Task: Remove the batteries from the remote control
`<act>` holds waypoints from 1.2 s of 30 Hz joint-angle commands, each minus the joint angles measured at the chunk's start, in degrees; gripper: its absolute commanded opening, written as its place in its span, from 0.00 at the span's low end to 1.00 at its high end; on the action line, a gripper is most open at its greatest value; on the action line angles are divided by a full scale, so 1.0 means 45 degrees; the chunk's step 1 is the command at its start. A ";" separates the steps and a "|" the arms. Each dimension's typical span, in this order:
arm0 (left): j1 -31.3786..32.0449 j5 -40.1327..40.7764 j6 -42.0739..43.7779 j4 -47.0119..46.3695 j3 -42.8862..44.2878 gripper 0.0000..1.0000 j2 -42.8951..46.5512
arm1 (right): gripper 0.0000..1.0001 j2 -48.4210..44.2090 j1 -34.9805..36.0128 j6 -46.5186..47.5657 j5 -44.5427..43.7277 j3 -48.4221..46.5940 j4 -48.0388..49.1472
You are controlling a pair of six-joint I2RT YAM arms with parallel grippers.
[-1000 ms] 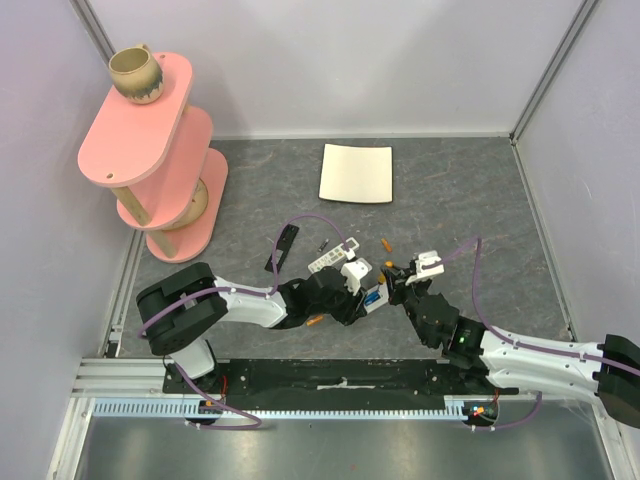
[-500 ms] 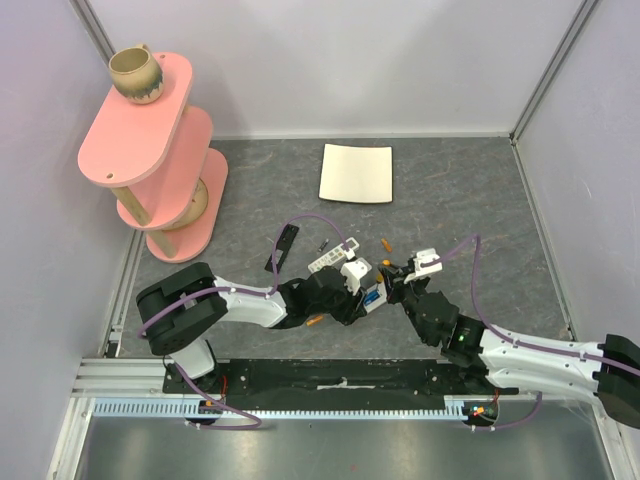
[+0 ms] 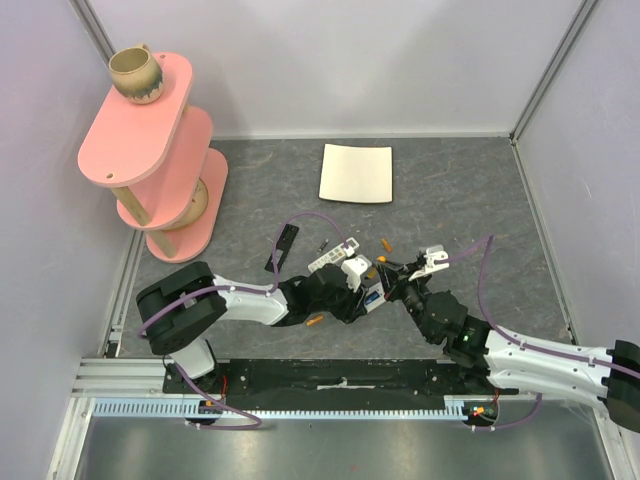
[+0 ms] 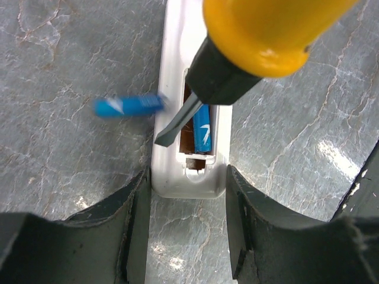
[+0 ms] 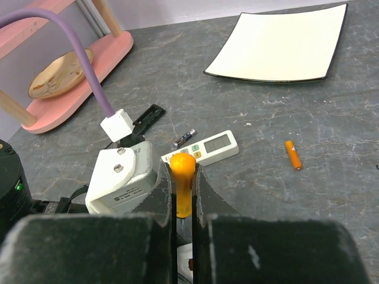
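Note:
My left gripper (image 4: 186,177) is shut on the end of the white remote control (image 4: 176,59), which lies on the grey table. One blue battery (image 4: 203,133) sits in the open bay. A second blue battery (image 4: 129,106) is flying out, blurred, just left of the remote. My right gripper (image 5: 183,177) is shut on a yellow-handled screwdriver (image 4: 266,29), and its flat tip (image 4: 172,133) is over the remote's left rim. An orange battery (image 5: 292,154) lies apart on the table, also in the top view (image 3: 386,243). Both grippers meet at the table's middle (image 3: 378,288).
A second white remote with a display (image 5: 204,149) and a small dark cell (image 5: 184,137) lie just beyond the grippers. A flat black bar (image 3: 283,247) is to the left. A cream plate (image 3: 356,173) is at the back, and a pink shelf stand (image 3: 150,150) with a mug at far left.
The right wrist has shifted slightly to the right in the top view. The left arm has stayed in place.

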State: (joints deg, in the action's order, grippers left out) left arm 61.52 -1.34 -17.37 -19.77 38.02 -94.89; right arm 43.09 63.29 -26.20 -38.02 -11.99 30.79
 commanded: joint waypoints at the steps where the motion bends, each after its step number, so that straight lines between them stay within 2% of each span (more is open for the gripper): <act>1: -0.0311 0.1040 -0.0828 0.2908 -0.0031 0.02 -0.0671 | 0.00 0.0482 0.0214 -0.0235 0.1028 -0.0831 0.0659; 4: -0.0388 0.1099 -0.1082 0.2967 -0.0069 0.02 -0.0437 | 0.00 0.0795 0.0214 0.0155 0.0715 -0.1202 0.0347; 6: -0.0409 0.1003 -0.1199 0.2890 -0.0128 0.09 -0.0262 | 0.00 0.0796 0.0214 0.0254 0.0482 -0.1320 0.0191; 10: -0.0448 0.0632 -0.1200 0.2714 -0.0187 0.31 -0.0182 | 0.00 0.0542 0.0097 0.0138 0.0168 -0.1340 -0.0336; 11: -0.0467 0.0534 -0.1219 0.2636 -0.0207 0.41 -0.0182 | 0.00 0.0464 0.0058 0.0002 0.0148 -0.1359 -0.0473; 14: -0.0487 0.0377 -0.1297 0.2188 -0.0382 0.55 -0.0143 | 0.00 0.0230 -0.0196 -0.0446 0.0226 -0.1301 -0.1233; 24: -0.0487 -0.1555 -0.1785 0.1152 -0.0714 0.60 -0.0163 | 0.00 -0.0532 -0.1679 -0.1659 0.1690 -0.1028 -0.2797; 28: -0.0331 -0.2394 -0.2351 0.0702 -0.0812 0.66 -0.0240 | 0.00 -0.1059 -0.2051 -0.1640 0.1886 -0.1008 -0.3441; 36: 0.0314 -0.2806 -0.2801 0.0214 -0.0403 0.67 -0.0884 | 0.00 -0.1762 -0.2520 -0.1640 0.2004 -0.0969 -0.4165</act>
State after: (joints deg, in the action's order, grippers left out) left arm 61.34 -10.50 -26.65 -22.98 36.71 -94.98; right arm 36.60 52.88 -32.67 -29.87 -15.55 13.91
